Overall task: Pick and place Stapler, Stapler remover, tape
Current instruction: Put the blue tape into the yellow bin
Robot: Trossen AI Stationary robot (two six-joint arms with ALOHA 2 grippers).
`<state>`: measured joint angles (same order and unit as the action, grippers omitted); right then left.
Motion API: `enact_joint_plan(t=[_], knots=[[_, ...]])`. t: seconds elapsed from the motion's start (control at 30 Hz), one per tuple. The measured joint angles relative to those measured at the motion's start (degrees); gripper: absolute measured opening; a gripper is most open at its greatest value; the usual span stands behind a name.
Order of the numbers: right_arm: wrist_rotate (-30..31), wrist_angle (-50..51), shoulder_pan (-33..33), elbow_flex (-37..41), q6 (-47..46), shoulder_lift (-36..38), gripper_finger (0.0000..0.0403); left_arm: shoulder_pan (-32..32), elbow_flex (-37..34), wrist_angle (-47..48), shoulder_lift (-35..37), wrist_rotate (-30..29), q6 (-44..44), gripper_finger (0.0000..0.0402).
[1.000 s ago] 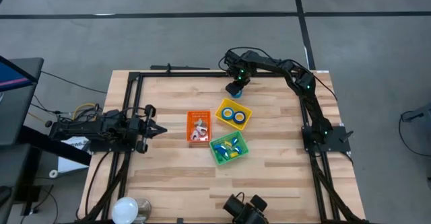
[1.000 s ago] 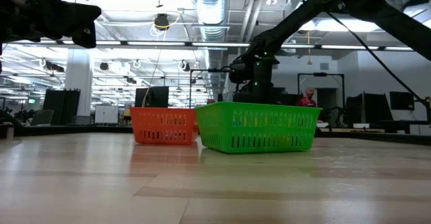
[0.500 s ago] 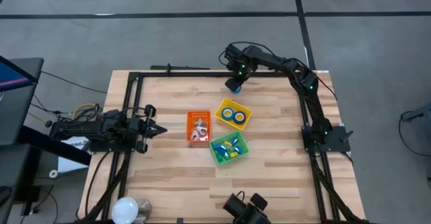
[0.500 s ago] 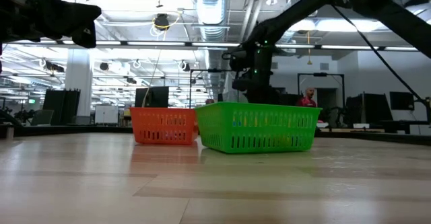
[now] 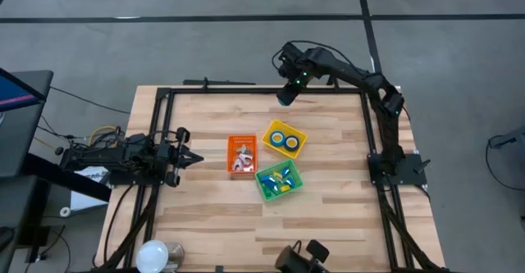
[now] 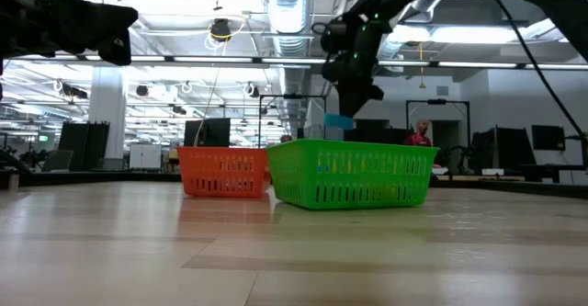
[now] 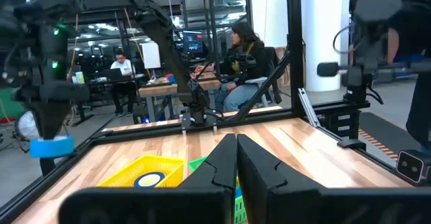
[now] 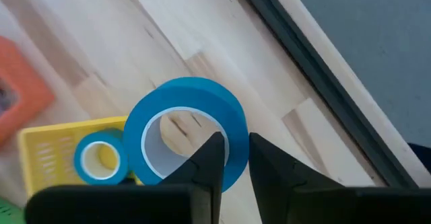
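My right gripper (image 5: 287, 95) hangs over the table's far edge, shut on a blue tape roll (image 8: 185, 133) with a white core. The same roll shows in the low view (image 6: 339, 120) and the left wrist view (image 7: 50, 146). Two more tape rolls lie in the yellow bin (image 5: 285, 138). The orange bin (image 5: 242, 155) and the green bin (image 5: 279, 180) hold small items. Which of these are the stapler or the stapler remover, I cannot tell. My left gripper (image 5: 193, 156) waits shut at the table's left side. My right gripper pinches the ring wall of the tape roll (image 8: 232, 158), one finger (image 8: 207, 162) inside the core and the other (image 8: 269, 167) outside. The fingers come steeply from above. The roll hangs below them, clear of the table.
The three bins stand together at the table's middle, the yellow one nearest the held roll. A black frame rail (image 5: 246, 92) runs along the far edge under the right gripper. Bare wood lies to the left and near side of the bins.
My right gripper has risen from just above the table near the far edge, tipping a little, and has carried the tape roll up with it. The roll now hangs above the height of the green bin's rim. The fingers have stayed shut on it.
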<state>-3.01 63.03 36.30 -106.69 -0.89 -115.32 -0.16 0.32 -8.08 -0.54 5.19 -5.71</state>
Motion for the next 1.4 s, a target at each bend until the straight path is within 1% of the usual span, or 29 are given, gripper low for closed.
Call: enact_joint_plan(t=[0.23,0.57,0.87,1.13,1.4], knots=[[0.0,0.0,-1.4,0.0,1.8,3.7,0.0058,0.0,0.0,0.0,0.0,0.0,0.0,0.0004],[0.0,2.7,-3.3,0.0,2.3,4.1,0.0058,0.0,0.0,-0.1,0.0,0.0,0.0,0.0004],[-0.2,6.2,-9.0,0.0,5.9,4.1,0.0058,0.0,0.0,-0.1,0.0,0.0,0.0,0.0004],[-0.3,6.8,-14.9,0.0,6.0,4.1,0.0058,0.0,0.0,-0.1,0.0,0.0,0.0,0.0004],[-0.2,6.8,-16.3,0.0,6.9,4.1,0.0058,0.0,0.0,-0.1,0.0,0.0,0.0,0.0004]])
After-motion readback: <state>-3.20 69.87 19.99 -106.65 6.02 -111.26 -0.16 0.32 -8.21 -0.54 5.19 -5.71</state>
